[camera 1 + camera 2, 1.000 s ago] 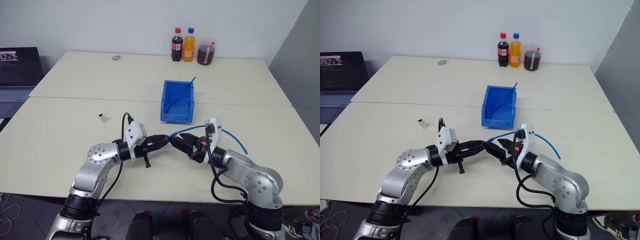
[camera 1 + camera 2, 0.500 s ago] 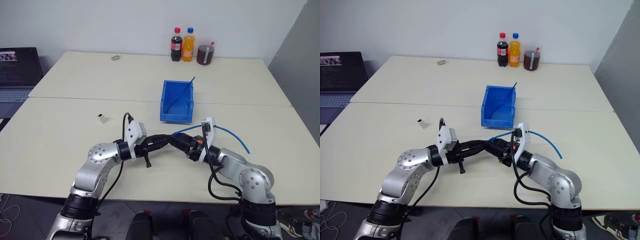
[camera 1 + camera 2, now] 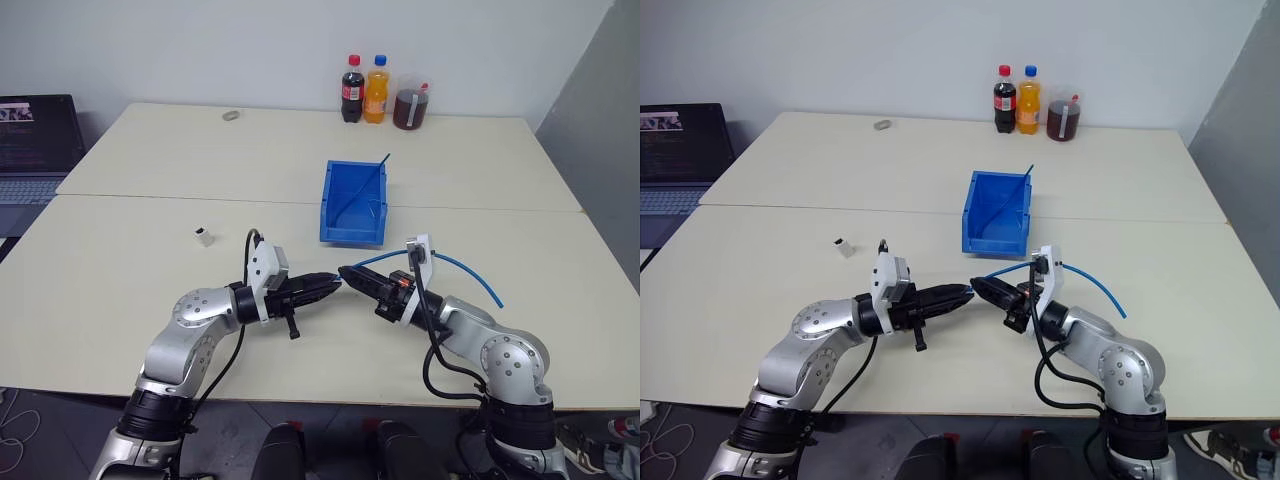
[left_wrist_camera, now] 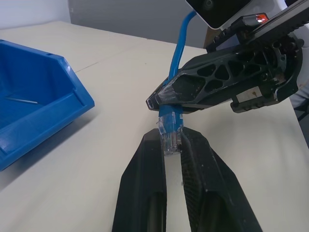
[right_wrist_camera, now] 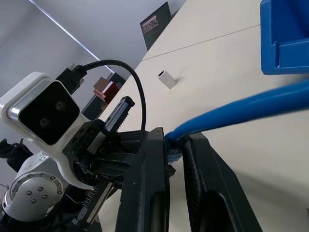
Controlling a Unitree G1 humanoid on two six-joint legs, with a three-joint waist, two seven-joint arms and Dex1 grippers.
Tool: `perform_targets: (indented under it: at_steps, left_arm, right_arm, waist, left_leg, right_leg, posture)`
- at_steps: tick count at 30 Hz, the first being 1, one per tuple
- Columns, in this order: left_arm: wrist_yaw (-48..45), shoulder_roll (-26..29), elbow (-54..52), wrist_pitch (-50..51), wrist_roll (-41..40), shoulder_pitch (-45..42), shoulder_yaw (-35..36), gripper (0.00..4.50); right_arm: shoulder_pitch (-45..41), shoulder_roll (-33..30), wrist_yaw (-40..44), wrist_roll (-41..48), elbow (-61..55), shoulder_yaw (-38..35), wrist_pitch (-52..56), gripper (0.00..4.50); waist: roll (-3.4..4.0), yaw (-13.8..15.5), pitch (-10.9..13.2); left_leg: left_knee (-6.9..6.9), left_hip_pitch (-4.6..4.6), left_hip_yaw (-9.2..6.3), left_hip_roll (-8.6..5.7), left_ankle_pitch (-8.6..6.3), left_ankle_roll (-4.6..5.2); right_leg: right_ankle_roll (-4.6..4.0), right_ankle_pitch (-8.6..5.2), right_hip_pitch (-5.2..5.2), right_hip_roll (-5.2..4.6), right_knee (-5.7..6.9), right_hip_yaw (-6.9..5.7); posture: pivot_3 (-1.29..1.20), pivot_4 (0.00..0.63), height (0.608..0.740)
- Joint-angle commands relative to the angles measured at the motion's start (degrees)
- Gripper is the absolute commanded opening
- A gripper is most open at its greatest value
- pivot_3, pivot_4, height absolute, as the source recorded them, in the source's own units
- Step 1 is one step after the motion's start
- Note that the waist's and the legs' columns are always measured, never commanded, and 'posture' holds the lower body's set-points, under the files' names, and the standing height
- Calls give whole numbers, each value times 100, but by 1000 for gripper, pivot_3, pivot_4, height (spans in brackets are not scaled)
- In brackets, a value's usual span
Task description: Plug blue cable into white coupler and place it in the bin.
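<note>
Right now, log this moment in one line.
left tool: shut on blue cable plug | right tool: shut on blue cable | white coupler: on table, untouched

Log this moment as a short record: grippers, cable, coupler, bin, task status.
left gripper: shut on the clear plug of the thin light-blue cable
right gripper: shut on the same cable just behind the plug
small white boxy coupler: loose on the table, apart from both grippers
bright blue open plastic bin: beyond the grippers; a thin dark strand leans inside
status: cable not yet plugged in
</note>
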Motion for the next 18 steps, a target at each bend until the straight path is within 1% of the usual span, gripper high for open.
perform_targets:
  at_steps: [1, 3, 4, 5, 9, 11, 12, 13, 14, 18]
  left_arm:
    - [14, -14, -140, 66, -110, -8, 80, 164]
    - [-5, 27, -137, 86, -99, 14, 77, 164]
    - [-4, 45, -129, 94, -97, 24, 89, 865]
    - [-9, 65, -122, 104, -105, 39, 110, 1012]
    - [-17, 157, -141, 74, -83, 143, 164, 1972]
    - [35, 235, -220, 46, -63, 279, 240, 2276]
    - [63, 284, -274, 59, -70, 365, 294, 2536]
    - [97, 358, -339, 70, -82, 507, 381, 2703]
    - [98, 436, -389, 80, -92, 632, 442, 3000]
    - [288, 624, -420, -69, -11, 1171, 827, 3793]
  right_arm:
    - [-91, 5, 132, 260, -107, 33, -86, 113]
    - [-96, -8, 133, 261, -101, 39, -94, 110]
    - [-101, -17, 133, 258, -94, 38, -101, 110]
    - [-105, -26, 133, 246, -87, 39, -113, 110]
    - [-123, -68, 131, 220, -63, 49, -158, 108]
    - [-140, -102, 139, 200, -55, 60, -176, 108]
    - [-149, -121, 142, 190, -49, 62, -184, 108]
    - [-150, -160, 162, 159, -45, 77, -206, 108]
    - [-150, -196, 180, 133, -40, 92, -224, 108]
    - [-130, -318, 229, 85, -14, 136, -297, 107]
  waist:
    - [0, 0, 0]
    - [0, 0, 0]
    - [0, 0, 0]
    - [0, 0, 0]
    - [0, 0, 0]
    - [1, -2, 0]
    - [1, -4, 1]
    - [1, -7, 1]
    - [1, -21, 1]
    - [4, -37, 3]
  left_leg:
    - [0, 0, 0, 0, 0, 0]
    - [-1, -1, 0, 0, 0, 0]
    - [-2, -1, 0, 0, 0, 0]
    - [-2, -1, 0, 0, 0, 0]
    - [-5, -1, 0, 0, 0, 0]
    - [-5, -1, 1, 0, 0, 0]
    - [-8, -1, 2, 1, 0, 0]
    - [-10, -2, 2, 1, 0, 0]
    - [-12, -2, 2, 2, 0, 0]
    - [-19, -3, 3, 4, -1, 0]
  right_leg:
    - [0, 0, 0, 0, -1, 0]
    - [0, 0, 0, 0, -2, 0]
    - [0, 0, 0, 0, -3, 0]
    - [0, 0, 0, 0, -4, 0]
    - [0, 0, 0, 0, -6, 0]
    - [0, 0, 0, 0, -9, 1]
    - [0, 0, 0, -1, -12, 2]
    - [0, 0, 0, -1, -15, 1]
    - [0, 0, 0, -1, -17, 2]
    - [-1, 0, -2, -1, -24, 3]
  posture:
    - [0, 150, 740]
    - [0, 150, 740]
    - [0, 150, 740]
    - [0, 150, 740]
    - [0, 150, 740]
    - [0, 150, 740]
    - [0, 150, 740]
    - [0, 150, 740]
    - [0, 150, 740]
    - [0, 150, 740]
